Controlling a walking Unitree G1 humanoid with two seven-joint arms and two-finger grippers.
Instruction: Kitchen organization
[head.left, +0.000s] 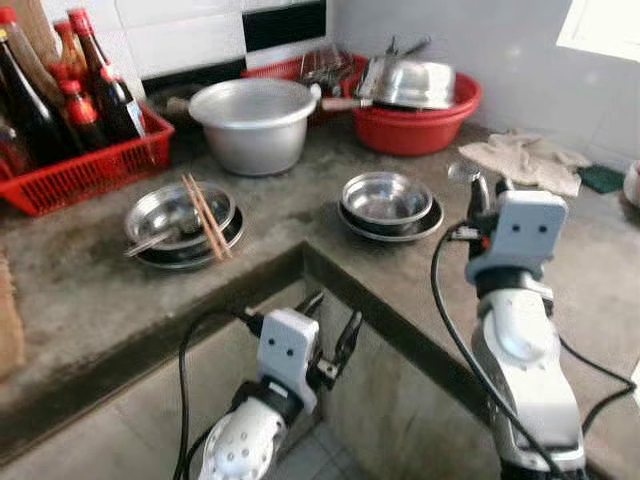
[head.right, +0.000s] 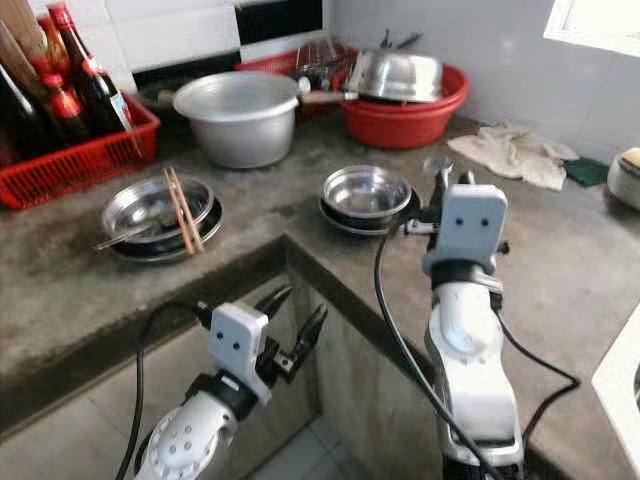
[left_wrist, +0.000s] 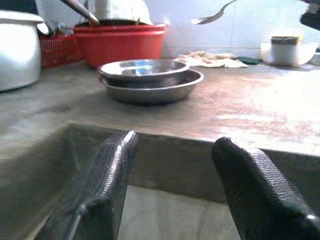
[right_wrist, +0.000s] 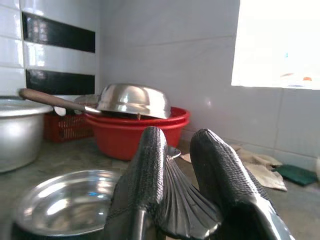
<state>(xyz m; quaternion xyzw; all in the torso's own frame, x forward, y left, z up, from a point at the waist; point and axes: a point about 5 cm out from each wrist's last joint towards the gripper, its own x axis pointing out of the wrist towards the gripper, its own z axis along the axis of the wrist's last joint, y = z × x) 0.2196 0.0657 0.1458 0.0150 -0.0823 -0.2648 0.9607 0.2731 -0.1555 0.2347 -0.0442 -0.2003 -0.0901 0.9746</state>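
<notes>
From the head views, your right end effector (head.right: 441, 178) stands above the surface (head.left: 300, 215), just right of the stacked steel bowls (head.left: 388, 203), and it is closed on a spoon (head.right: 437, 168) whose bowl end sticks up past the fingertips. The spoon is probably light, stiff and slick metal, so a thin handle could twist in the pinch; keep the grip low on the handle. Your left end effector (head.left: 333, 322) hangs about level with the surface, just off its edge, in the inner corner, fingers spread wide and empty. On the left sit a second bowl stack with chopsticks (head.left: 207, 215) across it, a red crate of bottles (head.left: 70, 95), an aluminium pot (head.left: 255, 122) and a red basin (head.left: 415, 125) with an upturned steel bowl. Open room lies to the right, toward the cloth (head.left: 527, 160). In the left wrist view, the two pads (left_wrist: 107, 175) frame the surface lip, which is the edge to clear when you move that arm forward; the bowls (left_wrist: 150, 80) lie beyond it. In the right wrist view, the fingers (right_wrist: 150, 170) are pressed onto the spoon's handle, with the near bowl (right_wrist: 65, 205) just below and the basin (right_wrist: 135, 132) behind; I judge a drop into that bowl short and unobstructed.
</notes>
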